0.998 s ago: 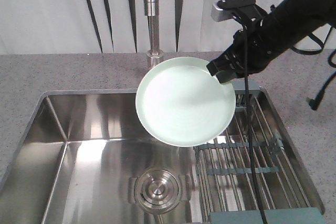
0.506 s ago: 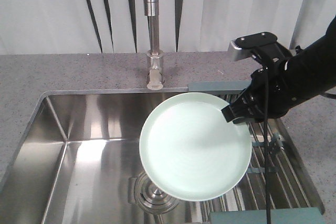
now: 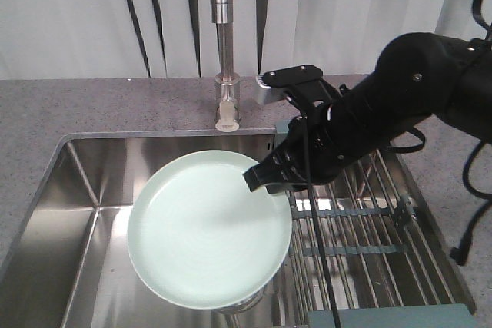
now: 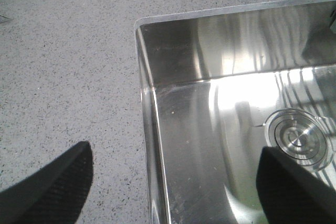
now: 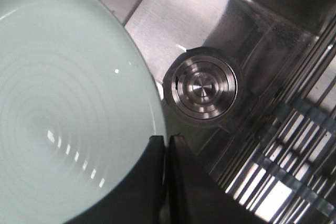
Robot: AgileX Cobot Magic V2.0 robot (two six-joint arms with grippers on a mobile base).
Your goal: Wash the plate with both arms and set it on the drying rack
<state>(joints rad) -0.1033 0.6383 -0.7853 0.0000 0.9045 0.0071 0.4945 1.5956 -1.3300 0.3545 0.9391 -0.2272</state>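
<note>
The pale mint-green plate (image 3: 206,228) hangs tilted over the middle of the steel sink (image 3: 84,190), held by its right rim. My right gripper (image 3: 261,178) is shut on that rim; in the right wrist view the two black fingers pinch the plate's edge (image 5: 79,103) at the gripper (image 5: 165,142). The drying rack (image 3: 361,220) lies across the sink's right part, under and behind the right arm. My left gripper (image 4: 173,182) is open and empty, its black fingertips (image 4: 63,182) spread over the sink's left rim; it does not show in the front view.
The faucet (image 3: 223,44) stands behind the sink on the grey speckled counter (image 3: 100,105). The round steel drain (image 5: 202,87) lies on the sink floor beneath the plate; it also shows in the left wrist view (image 4: 296,137). A black cable (image 3: 469,213) hangs at far right.
My right arm has carried the plate down and to the left, from over the rack's edge toward the middle of the sink. The plate now hides the drain in the front view.
</note>
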